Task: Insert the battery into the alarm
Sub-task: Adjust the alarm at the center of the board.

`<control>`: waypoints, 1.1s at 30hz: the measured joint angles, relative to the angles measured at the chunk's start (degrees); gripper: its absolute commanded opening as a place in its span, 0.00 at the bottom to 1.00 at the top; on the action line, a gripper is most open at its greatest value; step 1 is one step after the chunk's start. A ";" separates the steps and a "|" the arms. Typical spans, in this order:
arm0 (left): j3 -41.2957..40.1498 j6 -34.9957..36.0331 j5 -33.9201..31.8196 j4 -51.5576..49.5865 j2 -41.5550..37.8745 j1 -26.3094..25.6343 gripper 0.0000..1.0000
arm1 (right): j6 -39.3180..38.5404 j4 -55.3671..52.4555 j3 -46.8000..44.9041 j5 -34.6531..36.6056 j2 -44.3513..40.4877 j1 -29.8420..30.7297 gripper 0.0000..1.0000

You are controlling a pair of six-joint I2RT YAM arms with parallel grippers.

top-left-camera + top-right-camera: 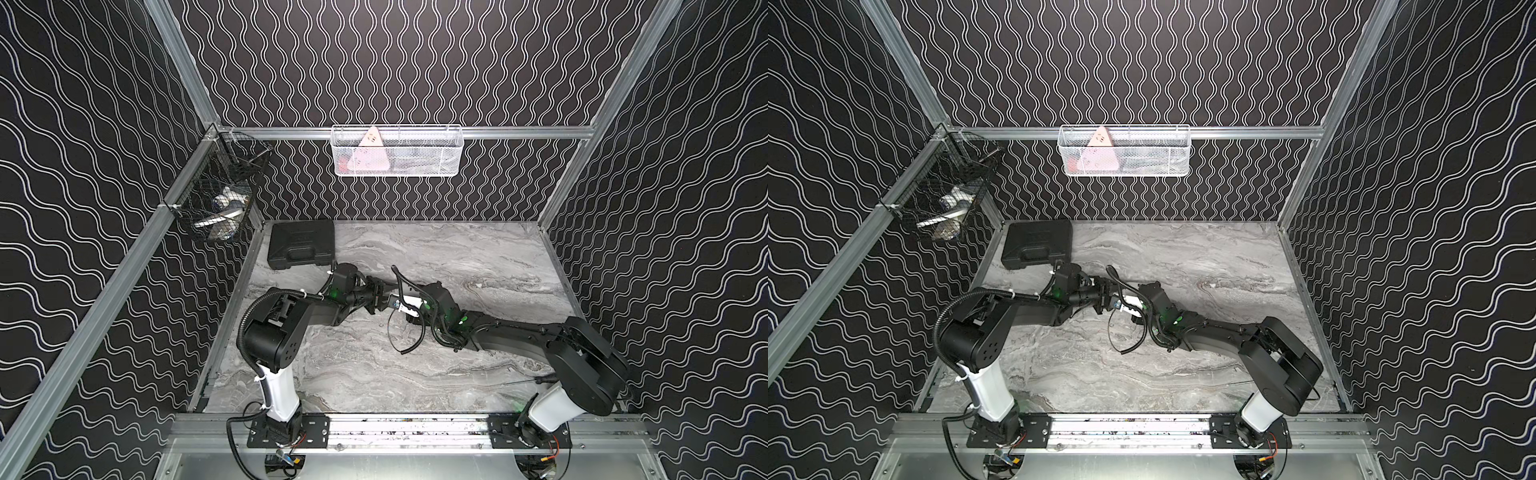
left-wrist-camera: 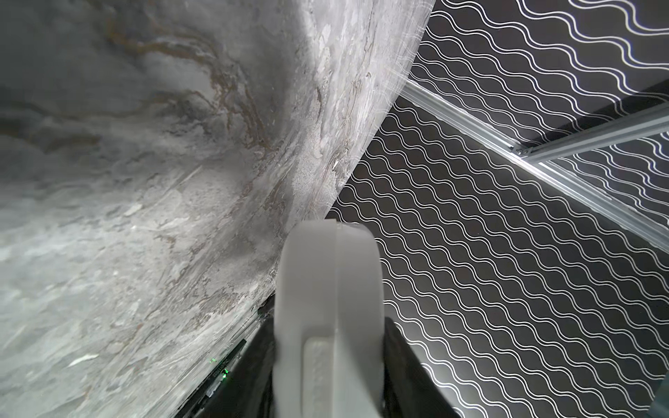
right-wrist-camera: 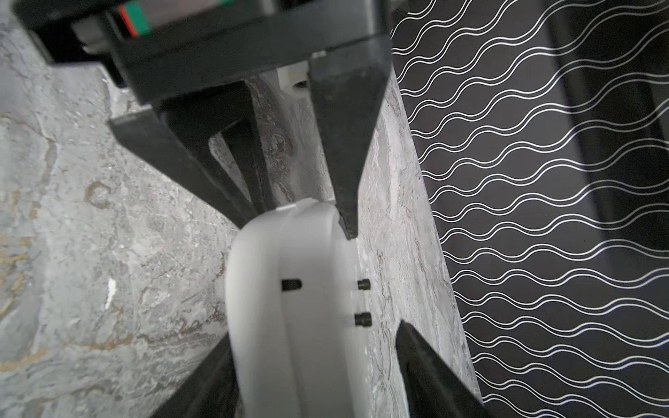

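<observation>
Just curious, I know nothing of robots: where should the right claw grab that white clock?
By the free end of the alarm, pinching its two flat faces, coming in opposite the left gripper, which clamps the other end. It hangs thin and edge-on, and the right gripper, open, straddles those faces.

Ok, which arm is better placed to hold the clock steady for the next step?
Left, probably: the left tool is clamped on one end of the clock. The right tool only straddles the other end, with one finger clear of it.
</observation>
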 measured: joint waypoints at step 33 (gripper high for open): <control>-0.87 -3.52 0.07 2.47 -0.04 0.07 0.67 | 0.37 -2.69 3.19 0.00 2.51 0.98 0.29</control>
